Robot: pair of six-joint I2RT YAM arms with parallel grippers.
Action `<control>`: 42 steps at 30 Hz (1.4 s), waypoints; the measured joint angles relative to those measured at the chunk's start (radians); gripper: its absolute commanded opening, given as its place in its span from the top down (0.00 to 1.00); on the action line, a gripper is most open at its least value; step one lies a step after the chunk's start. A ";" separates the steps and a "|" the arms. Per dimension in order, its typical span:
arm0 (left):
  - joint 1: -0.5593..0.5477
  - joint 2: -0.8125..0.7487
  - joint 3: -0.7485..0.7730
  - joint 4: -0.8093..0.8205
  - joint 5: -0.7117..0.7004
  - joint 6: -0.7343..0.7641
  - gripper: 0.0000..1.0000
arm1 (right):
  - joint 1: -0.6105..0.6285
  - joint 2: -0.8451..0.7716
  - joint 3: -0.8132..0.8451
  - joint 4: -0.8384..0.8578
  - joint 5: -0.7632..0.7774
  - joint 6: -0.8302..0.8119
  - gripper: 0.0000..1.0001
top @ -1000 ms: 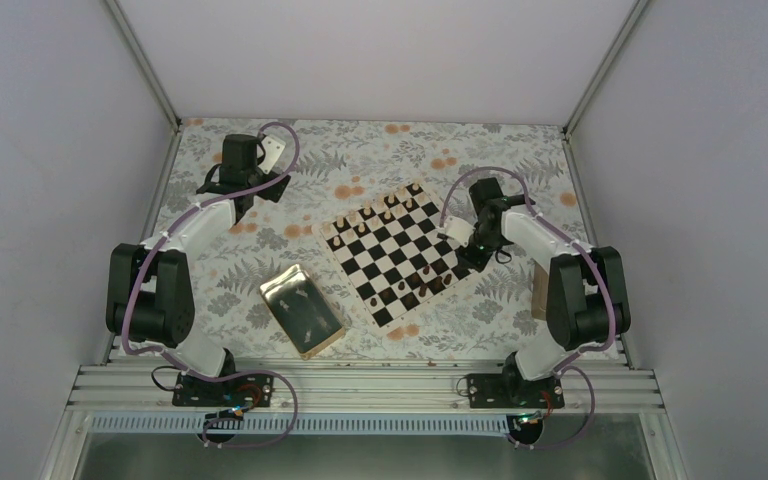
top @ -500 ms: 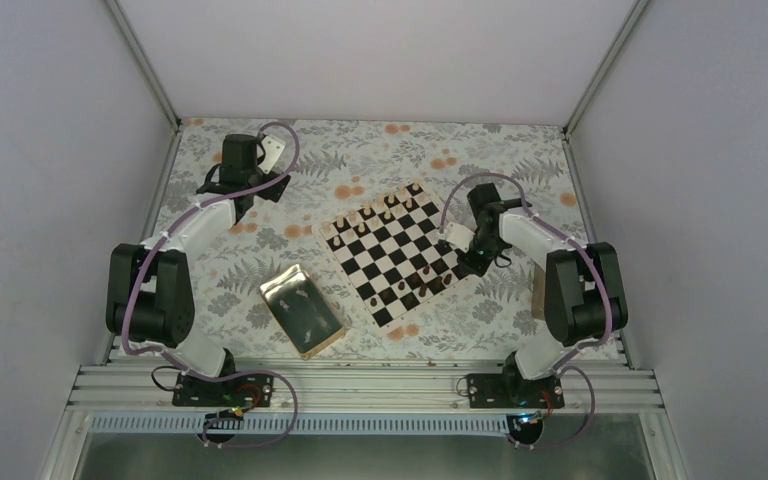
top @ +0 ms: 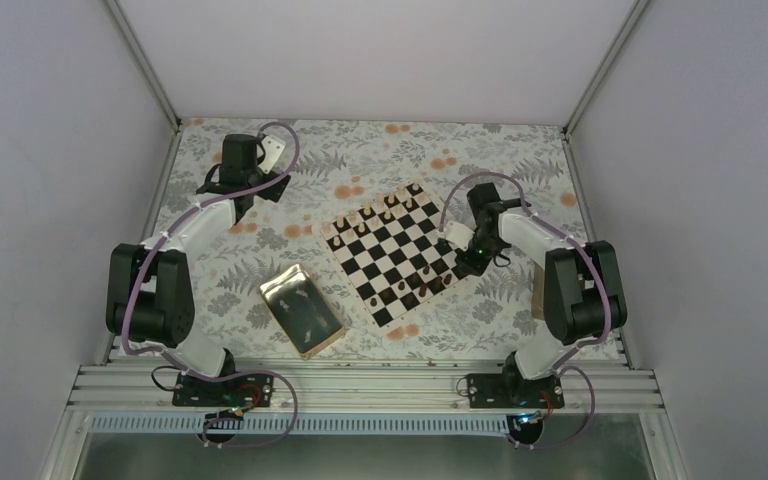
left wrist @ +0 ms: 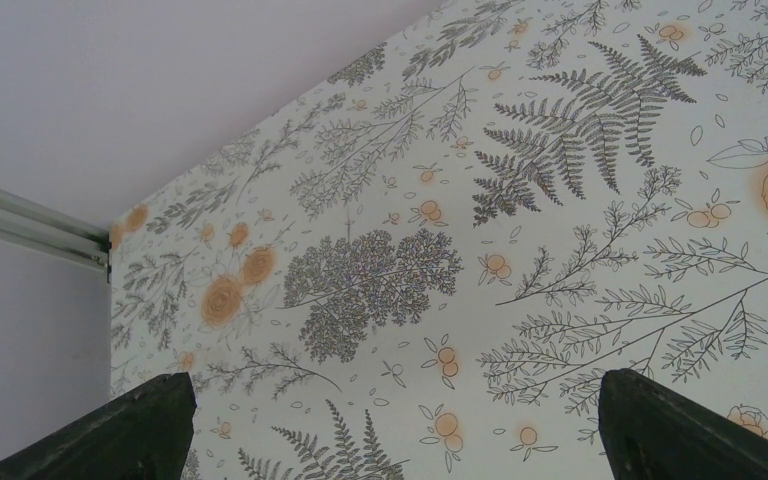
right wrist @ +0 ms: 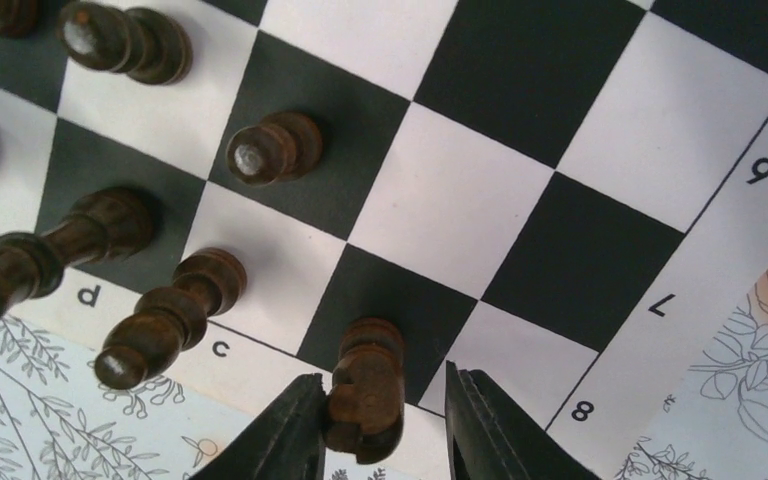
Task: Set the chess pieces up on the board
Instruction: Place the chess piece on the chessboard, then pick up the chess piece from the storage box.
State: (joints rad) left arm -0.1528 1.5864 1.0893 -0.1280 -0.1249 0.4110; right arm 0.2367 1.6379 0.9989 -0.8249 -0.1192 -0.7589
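Nearest, a gold tray [top: 302,310] lies on the flowered cloth [left wrist: 560,200], near the left of the board [right wrist: 450,200] but apart from it. Further, at the board's right edge, the right gripper [right wrist: 381,378] is narrowly open around one dark piece [right wrist: 365,385] that stands on a black edge square, with a thin gap at one finger and other dark pieces [right wrist: 270,150] beside. Farthest, light pieces [top: 375,215] line the far edge, and the left gripper [left wrist: 400,430] hangs wide open over the cloth
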 measured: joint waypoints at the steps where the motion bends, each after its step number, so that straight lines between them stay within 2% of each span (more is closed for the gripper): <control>1: 0.000 0.000 0.000 0.000 0.000 0.000 0.00 | 0.000 0.000 0.000 0.002 0.000 0.003 0.64; 7: 0.000 0.000 0.000 0.000 0.000 0.000 0.00 | 0.000 -0.016 0.000 0.001 0.001 0.008 0.61; 9: 0.000 0.000 0.000 0.000 0.000 0.000 0.00 | 0.000 -0.037 0.001 -0.003 0.002 0.009 0.58; 16: 0.000 -0.003 0.000 0.000 0.000 0.000 0.00 | -0.019 -0.131 0.052 -0.045 0.019 0.010 0.55; 22: 0.000 -0.013 0.000 0.001 0.001 0.000 0.00 | -0.190 -0.205 0.106 -0.104 0.064 -0.030 0.53; 25: 0.000 -0.016 0.000 0.001 0.002 0.000 0.00 | -0.325 -0.215 0.127 -0.106 0.131 -0.062 0.53; 30: 0.000 -0.016 0.000 0.000 0.005 0.000 0.00 | -0.470 -0.203 0.127 -0.094 0.238 -0.076 0.56; 42: 0.000 -0.016 0.025 -0.005 0.009 0.000 0.00 | -0.499 -0.166 -0.005 0.026 0.365 -0.017 0.58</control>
State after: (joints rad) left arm -0.1528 1.5707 1.1145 -0.1333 -0.1158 0.4107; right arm -0.2626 1.4715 0.9936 -0.7994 0.2462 -0.7757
